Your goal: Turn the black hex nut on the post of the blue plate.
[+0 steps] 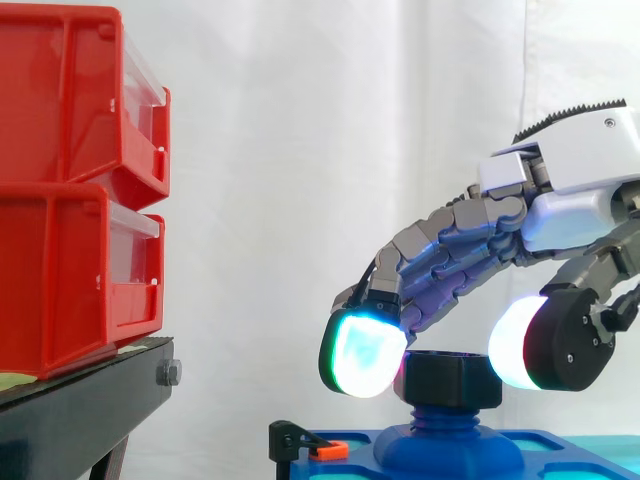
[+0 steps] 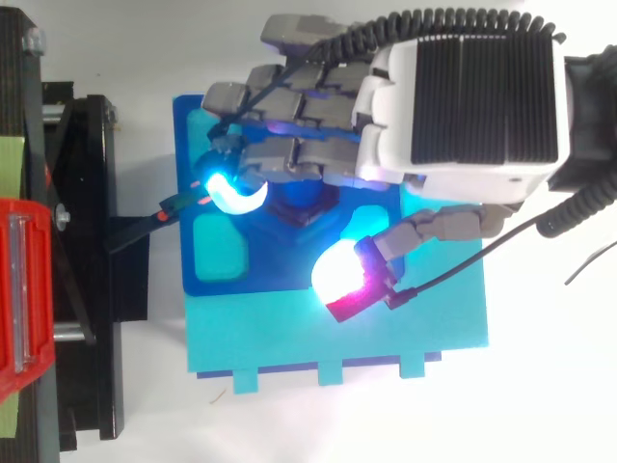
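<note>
Two red bins (image 1: pixel 70 190) sit stacked on the black stand (image 1: pixel 80 410) at the left, with the white curtain (image 1: pixel 300 150) hanging behind everything. To the right of them, lower down, lies the blue plate (image 2: pixel 188 145), resting on a paler turquoise board (image 2: pixel 337 338) that lies on the white counter (image 2: pixel 549 405). A stubby blue post (image 1: pixel 448 425) rises from the plate, and the black hex nut (image 1: pixel 450 378) sits on top of it, level and well above the plate's surface.

The hand (image 1: pixel 560 215) reaches in from the right and arches down over the nut. Its fingers are curled round the nut: one fingertip (image 1: pixel 362 352), glowing cyan and white, sits against the nut's left side at the nut's own height, and the thumb pad (image 1: pixel 512 340), glowing white with a magenta edge, closes in on the nut's right, on the side nearer the side camera. From above, the bent fingers cover only part of the nut.

A small black and orange clip (image 1: pixel 322 450) sits at the plate's left edge, on the side facing the stand.
</note>
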Motion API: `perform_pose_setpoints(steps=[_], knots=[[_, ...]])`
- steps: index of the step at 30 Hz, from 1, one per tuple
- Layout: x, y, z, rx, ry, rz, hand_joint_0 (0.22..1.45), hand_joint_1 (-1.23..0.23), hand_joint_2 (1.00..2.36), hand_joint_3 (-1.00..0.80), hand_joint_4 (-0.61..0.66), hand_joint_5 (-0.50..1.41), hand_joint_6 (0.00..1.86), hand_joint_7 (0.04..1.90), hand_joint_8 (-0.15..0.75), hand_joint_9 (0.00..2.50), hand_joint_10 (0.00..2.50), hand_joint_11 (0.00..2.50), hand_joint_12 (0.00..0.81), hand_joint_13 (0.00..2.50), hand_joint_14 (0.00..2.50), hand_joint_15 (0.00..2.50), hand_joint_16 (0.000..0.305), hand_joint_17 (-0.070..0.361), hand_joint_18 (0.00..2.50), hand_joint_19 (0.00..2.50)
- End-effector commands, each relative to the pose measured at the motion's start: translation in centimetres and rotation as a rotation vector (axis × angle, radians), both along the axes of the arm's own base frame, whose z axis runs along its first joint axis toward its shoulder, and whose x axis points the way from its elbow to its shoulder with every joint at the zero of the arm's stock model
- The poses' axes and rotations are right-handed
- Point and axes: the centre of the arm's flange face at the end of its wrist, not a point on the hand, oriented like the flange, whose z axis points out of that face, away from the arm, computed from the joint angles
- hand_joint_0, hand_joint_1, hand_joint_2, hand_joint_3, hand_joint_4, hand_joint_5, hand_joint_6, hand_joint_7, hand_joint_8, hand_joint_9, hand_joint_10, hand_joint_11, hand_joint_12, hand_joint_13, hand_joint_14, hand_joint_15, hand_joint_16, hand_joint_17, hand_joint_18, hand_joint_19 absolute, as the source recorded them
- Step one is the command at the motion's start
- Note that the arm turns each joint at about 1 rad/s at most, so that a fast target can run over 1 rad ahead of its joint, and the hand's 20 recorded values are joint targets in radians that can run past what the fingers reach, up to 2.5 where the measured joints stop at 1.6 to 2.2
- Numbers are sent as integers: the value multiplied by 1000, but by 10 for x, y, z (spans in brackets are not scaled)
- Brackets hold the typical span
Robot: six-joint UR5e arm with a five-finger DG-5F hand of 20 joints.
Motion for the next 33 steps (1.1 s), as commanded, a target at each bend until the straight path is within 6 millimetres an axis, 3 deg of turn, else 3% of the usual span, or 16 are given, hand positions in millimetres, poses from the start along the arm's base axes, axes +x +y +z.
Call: perform_pose_setpoints(steps=[1,20,33], knots=[[0,-5,-1,-1,1,-6,489,-561,1000,-500,140,-239,502,769,183,250,0,0,294,413,0,27,33,75,242,26],[-5,-24,0,-15,16,-13,488,-552,1000,-500,143,-237,502,778,183,249,0,0,295,417,0,31,33,75,245,37],[-7,-29,22,-34,48,18,488,-548,1000,-500,143,-236,502,777,187,250,0,0,295,426,0,34,34,76,255,39]])
